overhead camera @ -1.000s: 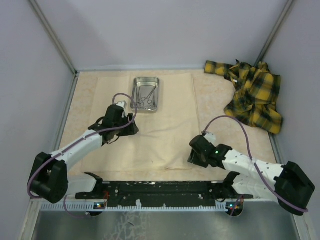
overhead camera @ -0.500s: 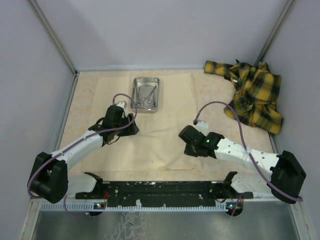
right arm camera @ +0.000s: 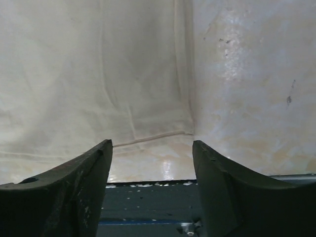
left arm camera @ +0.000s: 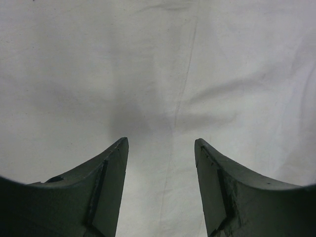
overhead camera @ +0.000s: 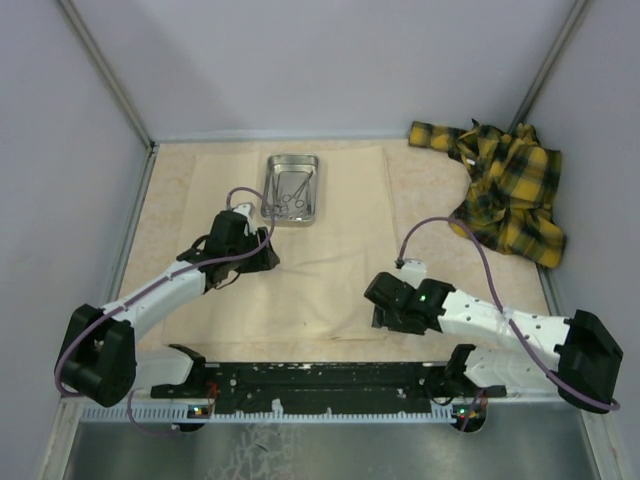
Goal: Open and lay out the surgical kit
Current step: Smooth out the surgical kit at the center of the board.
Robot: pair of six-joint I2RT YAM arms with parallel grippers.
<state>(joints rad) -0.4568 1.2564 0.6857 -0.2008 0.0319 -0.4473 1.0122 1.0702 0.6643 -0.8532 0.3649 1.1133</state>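
The pale beige cloth wrap (overhead camera: 330, 250) lies spread flat on the table. At its far edge stands the shiny steel tray (overhead camera: 292, 158) with several thin metal instruments (overhead camera: 292, 196) inside. My left gripper (overhead camera: 266, 258) hovers over the cloth just near of the tray; in the left wrist view it (left arm camera: 160, 148) is open over bare cloth (left arm camera: 148, 64). My right gripper (overhead camera: 384, 318) is low over the cloth's near right corner. Its jaws (right arm camera: 152, 145) are open and hold nothing, and the cloth's hemmed corner (right arm camera: 190, 132) lies just beyond them.
A crumpled yellow-and-black plaid cloth (overhead camera: 510, 195) lies at the far right. The black rail (overhead camera: 320, 378) runs along the near table edge and shows (right arm camera: 148, 202) right under the right jaws. Grey walls close in the left, back and right.
The right gripper swung out toward the middle of the cloth and came back to its near right corner. The left arm has not moved.
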